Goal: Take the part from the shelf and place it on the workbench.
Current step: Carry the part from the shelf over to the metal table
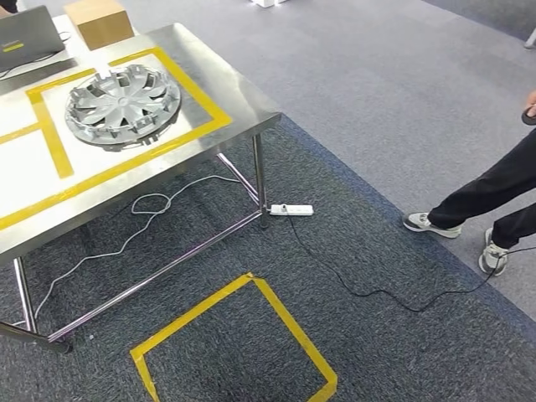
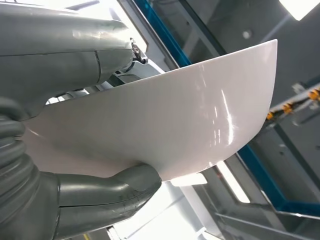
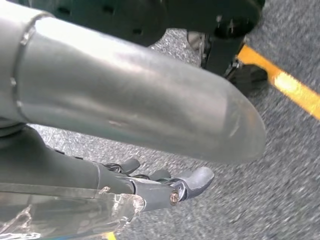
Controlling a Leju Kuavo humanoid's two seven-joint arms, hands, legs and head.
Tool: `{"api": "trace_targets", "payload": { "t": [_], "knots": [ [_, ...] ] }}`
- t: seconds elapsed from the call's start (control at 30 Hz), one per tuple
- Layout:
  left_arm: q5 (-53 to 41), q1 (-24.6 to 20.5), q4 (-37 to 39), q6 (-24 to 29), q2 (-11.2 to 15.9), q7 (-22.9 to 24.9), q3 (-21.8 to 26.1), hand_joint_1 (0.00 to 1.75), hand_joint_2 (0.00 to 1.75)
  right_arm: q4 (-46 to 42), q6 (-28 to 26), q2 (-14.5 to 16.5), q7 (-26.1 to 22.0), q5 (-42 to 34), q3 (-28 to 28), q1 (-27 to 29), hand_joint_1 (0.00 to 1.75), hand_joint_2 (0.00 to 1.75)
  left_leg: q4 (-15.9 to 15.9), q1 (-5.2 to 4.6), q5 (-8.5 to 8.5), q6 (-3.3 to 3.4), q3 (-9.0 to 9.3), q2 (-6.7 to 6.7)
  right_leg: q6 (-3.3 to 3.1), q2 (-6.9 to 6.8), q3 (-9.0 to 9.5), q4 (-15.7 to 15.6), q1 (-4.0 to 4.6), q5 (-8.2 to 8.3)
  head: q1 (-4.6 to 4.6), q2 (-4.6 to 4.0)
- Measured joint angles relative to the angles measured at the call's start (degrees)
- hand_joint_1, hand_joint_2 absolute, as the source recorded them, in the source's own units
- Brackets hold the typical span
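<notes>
In the left wrist view my left hand [image 2: 53,65] grips a white glossy curved part [image 2: 181,120], its thumb [image 2: 105,197] on one face and its fingers on the other. The part points up toward ceiling lights. The steel workbench [image 1: 208,75] stands at the upper left of the head view, with yellow tape marking boxes on its top. A grey hubcap [image 1: 123,105] lies inside one taped box. My right hand [image 3: 124,100] hangs over the grey carpet, its fingers [image 3: 166,187] stretched out and holding nothing.
A cardboard box [image 1: 98,21] and a laptop [image 1: 28,38] sit at the bench's far end. A power strip [image 1: 292,209] and cables lie on the carpet by the bench leg. A yellow taped square [image 1: 234,343] marks the floor. A person's legs [image 1: 487,201] stand at the right.
</notes>
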Motion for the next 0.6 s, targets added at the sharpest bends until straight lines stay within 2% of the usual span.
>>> {"api": "trace_targets", "payload": {
  "t": [0.03, 0.07, 0.1, 0.13, 0.2, 0.23, 0.27, 0.3, 0.33, 0.37, 0.4, 0.43, 0.5, 0.53, 0.57, 0.6],
  "knots": [
    [-0.15, 0.11, 0.09, 0.03, 0.12, 0.00, -0.04, 1.75, 1.75, 0.00, 0.05, 0.03, 0.34, -0.06, 0.00, -0.01, 0.00, 0.00, -1.63, -0.18, 0.17, 0.32, 0.79, 0.72, 0.30, -0.60, 0.10, 0.05, 0.18, -0.18, 0.01, 0.00],
    [-0.33, 0.25, 0.15, 0.06, 0.24, 0.00, -0.06, 1.75, 1.75, 0.01, 0.11, 0.12, 0.67, -0.19, 0.00, -0.03, 0.00, 0.00, -2.14, -0.34, 0.00, 0.65, 0.85, 0.53, 0.57, -1.24, 0.25, 0.06, 0.33, -0.34, 0.05, 0.00],
    [-0.47, 0.45, 0.18, 0.09, 0.39, 0.00, -0.03, 1.75, 1.75, 0.01, 0.20, 0.25, 0.90, -0.38, -0.01, -0.12, 0.00, 0.00, -2.10, -0.27, 0.08, 1.06, 0.73, -0.34, 0.82, -1.91, 0.46, -0.03, 0.32, -0.47, 0.09, 0.00],
    [-0.49, 0.59, 0.19, 0.12, 0.54, 0.00, 0.08, 1.75, 1.75, 0.01, 0.28, 0.40, 0.98, -0.62, -0.03, -0.24, 0.00, 0.00, -2.15, -0.17, 0.16, 1.36, 0.69, -1.02, 1.15, -1.72, 0.63, 0.15, 0.24, -0.76, 0.12, 0.00],
    [-0.21, 0.36, 0.19, -0.11, 0.76, 0.00, 0.35, 1.75, 1.75, 0.01, 0.48, 0.86, 0.98, -0.95, -0.10, -0.49, 0.00, 0.00, -2.30, 0.18, 0.46, 1.96, 0.71, -2.32, 1.78, 1.03, -0.46, 3.05, 0.01, -2.78, 0.37, 0.00],
    [-0.03, 0.05, 0.19, -0.34, 0.82, 0.00, 0.46, 1.75, 1.75, 0.02, 0.58, 1.08, 0.79, -1.01, -0.13, -0.54, 0.00, 0.00, -2.31, 0.31, 0.57, 2.18, 0.64, -2.95, 2.04, 3.00, -2.02, 6.47, -0.12, -4.62, 0.55, 0.00],
    [0.10, -0.29, 0.20, -0.58, 0.84, 0.00, 0.50, 1.75, 1.75, 0.03, 0.68, 1.28, 0.44, -1.02, -0.15, -0.52, 0.00, 0.00, -2.30, 0.36, 0.65, 2.34, 0.53, -3.65, 2.15, 4.26, -3.93, 10.59, -0.21, -6.58, 0.67, 0.00],
    [0.14, -0.57, 0.21, -0.75, 0.84, 0.00, 0.52, 1.75, 1.75, 0.04, 0.75, 1.39, 0.00, -1.00, -0.15, -0.49, 0.00, 0.00, -2.29, 0.36, 0.71, 2.43, 0.43, -4.45, 2.21, 4.80, -5.82, 14.39, -0.27, -8.03, 0.69, 0.00],
    [0.10, -0.81, 0.26, -0.93, 0.82, 0.01, 0.51, 1.75, 1.75, 0.06, 0.82, 1.48, -0.48, -0.98, -0.15, -0.46, 0.00, 0.00, -2.28, 0.36, 0.76, 2.45, 0.36, -5.30, 2.21, 4.99, -7.05, 16.69, -0.29, -8.49, 0.70, 0.00],
    [0.15, -1.05, 0.33, -1.19, 0.80, 0.01, 0.50, 1.75, 1.75, 0.07, 0.85, 1.51, -0.97, -0.96, -0.15, -0.48, 0.00, 0.00, -2.25, 0.37, 0.81, 2.41, 0.35, -6.15, 2.15, 5.08, -7.23, 16.66, -0.31, -7.72, 0.70, 0.00],
    [0.46, -1.38, 0.43, -1.77, 0.80, 0.01, 0.43, 1.75, 1.75, 0.07, 0.88, 1.51, -1.50, -0.96, -0.15, -0.54, 0.00, 0.00, -2.23, 0.42, 0.87, 2.33, 0.37, -7.03, 2.06, 5.33, -6.25, 14.24, -0.35, -5.88, 0.70, 0.00],
    [1.01, -1.78, 0.56, -2.60, 0.83, 0.04, 0.30, 1.75, 1.75, 0.06, 0.90, 1.50, -2.03, -0.97, -0.15, -0.61, 0.00, 0.00, -2.20, 0.50, 0.93, 2.18, 0.39, -7.89, 1.99, 6.08, -4.42, 10.18, -0.46, -3.55, 0.71, 0.00],
    [2.30, -2.61, 0.84, -4.31, 0.98, 0.12, -0.12, 1.75, 1.75, 0.05, 0.92, 1.49, -2.82, -1.03, -0.15, -0.81, 0.00, 0.00, -2.06, 0.53, 1.10, 1.64, 0.19, -9.45, 1.88, 8.93, -1.12, 2.65, -0.81, -0.74, 0.66, 0.00],
    [2.69, -2.93, 0.96, -4.79, 1.08, 0.17, -0.34, 1.75, 1.75, 0.05, 0.93, 1.49, -3.01, -1.06, -0.15, -0.90, 0.00, 0.00, -2.04, 0.58, 1.23, 1.28, -0.02, -10.07, 1.78, 9.91, -0.30, 0.84, -0.88, -0.40, 0.67, 0.00],
    [2.89, -3.13, 1.07, -5.03, 1.18, 0.20, -0.53, 1.75, 1.75, 0.05, 0.95, 1.48, -3.11, -1.09, -0.15, -0.98, 0.00, 0.00, -2.09, 0.66, 1.43, 0.88, -0.26, -10.67, 1.58, 10.28, -0.07, 0.38, -0.82, -0.57, 0.66, 0.00],
    [3.00, -3.26, 1.16, -5.14, 1.24, 0.22, -0.67, 1.75, 1.75, 0.05, 0.96, 1.48, -3.21, -1.13, -0.15, -1.03, 0.00, 0.00, -2.21, 0.82, 1.69, 0.47, -0.49, -11.30, 1.22, 9.62, -0.03, 0.41, -0.73, -0.40, 0.64, 0.00]
  ]
}}
